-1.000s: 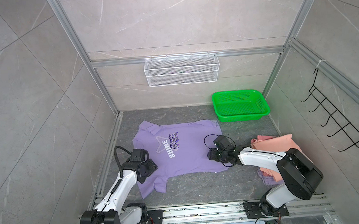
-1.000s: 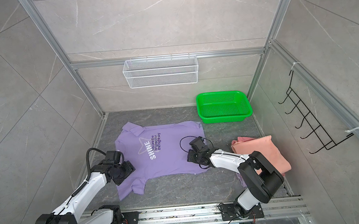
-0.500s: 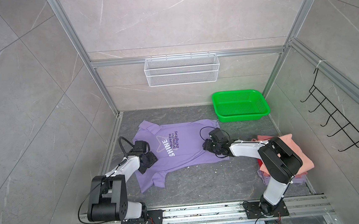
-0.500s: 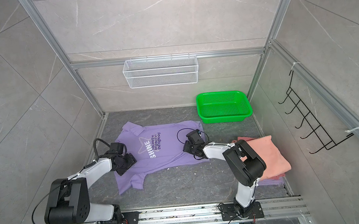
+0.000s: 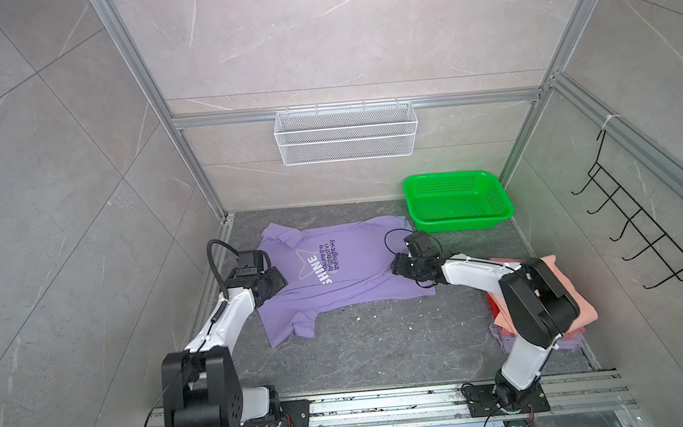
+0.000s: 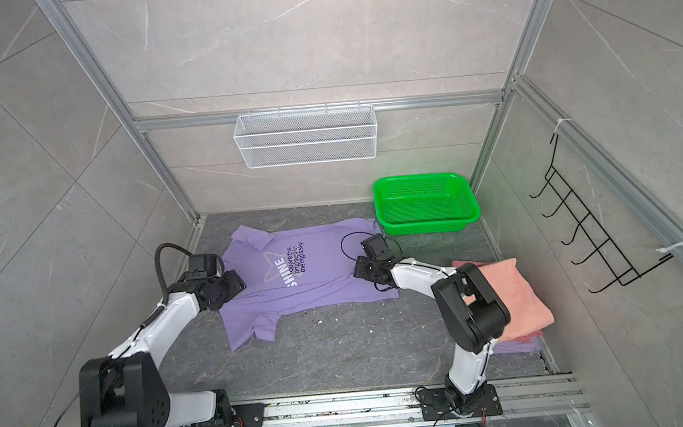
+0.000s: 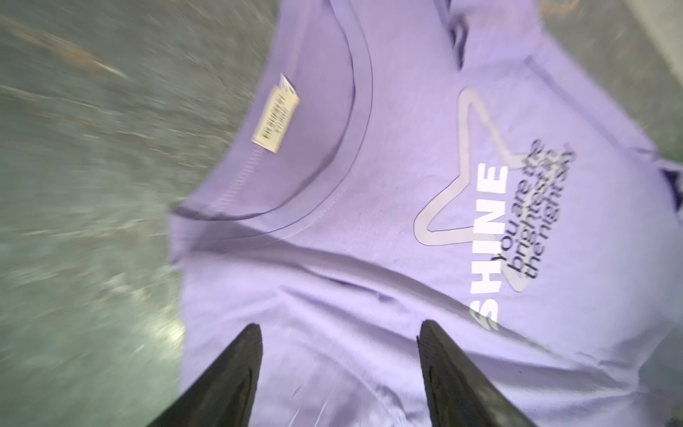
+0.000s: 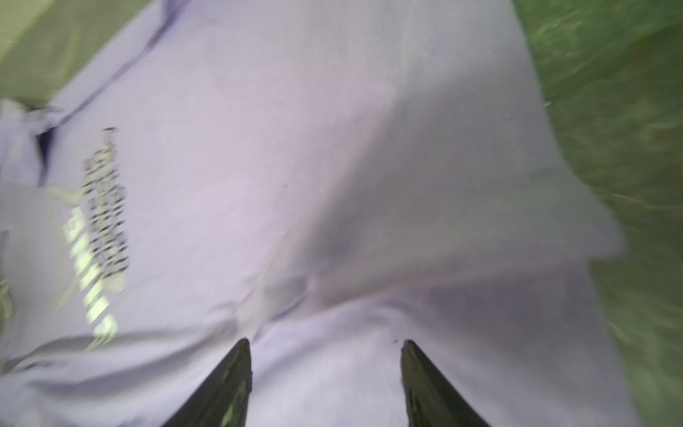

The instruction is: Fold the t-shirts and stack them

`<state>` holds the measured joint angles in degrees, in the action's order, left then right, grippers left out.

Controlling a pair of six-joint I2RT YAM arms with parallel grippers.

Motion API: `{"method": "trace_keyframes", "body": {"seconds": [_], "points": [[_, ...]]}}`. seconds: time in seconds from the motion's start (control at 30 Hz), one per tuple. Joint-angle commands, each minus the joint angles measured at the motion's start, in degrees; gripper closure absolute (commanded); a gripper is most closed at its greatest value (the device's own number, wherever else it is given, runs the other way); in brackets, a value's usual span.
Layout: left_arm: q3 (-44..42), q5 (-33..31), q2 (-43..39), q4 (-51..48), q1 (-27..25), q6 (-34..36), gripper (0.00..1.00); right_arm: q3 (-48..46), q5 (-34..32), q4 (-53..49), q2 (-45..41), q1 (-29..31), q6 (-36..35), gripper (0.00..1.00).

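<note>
The lavender t-shirt (image 5: 362, 281) (image 6: 320, 285) with the white star and "SHINE" print lies spread face up on the grey floor. My left gripper (image 5: 273, 281) (image 7: 340, 327) hovers open over its collar end, both fingers apart above flat fabric. My right gripper (image 5: 399, 266) (image 8: 324, 342) is open over the hem end, with cloth lying under its fingers. At the right, a salmon pink t-shirt (image 5: 583, 312) (image 6: 512, 292) sits folded on top of another lavender one (image 5: 566, 342), partly hidden by the right arm.
A green mesh basket (image 5: 461, 224) (image 6: 428, 225) stands at the back right, close to the shirt's hem corner. A white wire basket (image 5: 346, 133) hangs on the back wall. The arms' base rail (image 5: 388, 402) runs along the front edge.
Both grippers have moved away from the front rail toward the back wall, over the printed shirt. The shirt has shifted slightly the same way. The left jaws have narrowed a little.
</note>
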<state>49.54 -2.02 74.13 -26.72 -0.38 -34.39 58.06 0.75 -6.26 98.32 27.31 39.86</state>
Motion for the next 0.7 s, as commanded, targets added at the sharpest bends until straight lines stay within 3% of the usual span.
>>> {"method": "trace_keyframes", "body": {"seconds": [0.0, 0.27, 0.47, 0.67], "points": [[-2.36, -3.64, -5.25, -12.23, -0.03, -4.77, 0.31, -4.19, -1.79, -4.02, -7.22, 0.11, -1.03, 0.35], [-14.23, 0.21, -17.28, -18.24, -0.02, -10.50, 0.33, -16.62, -5.96, -5.30, -17.85, 0.03, 3.97, 0.31], [-18.52, 3.05, -20.23, -19.52, -0.72, -14.84, 0.34, -19.30, -6.83, -4.02, -16.34, -0.26, 5.18, 0.30], [-22.59, 6.96, -18.51, -11.52, -0.61, -17.75, 0.38, -17.99, -6.20, -1.95, -11.17, -0.42, 5.84, 0.30]]}}
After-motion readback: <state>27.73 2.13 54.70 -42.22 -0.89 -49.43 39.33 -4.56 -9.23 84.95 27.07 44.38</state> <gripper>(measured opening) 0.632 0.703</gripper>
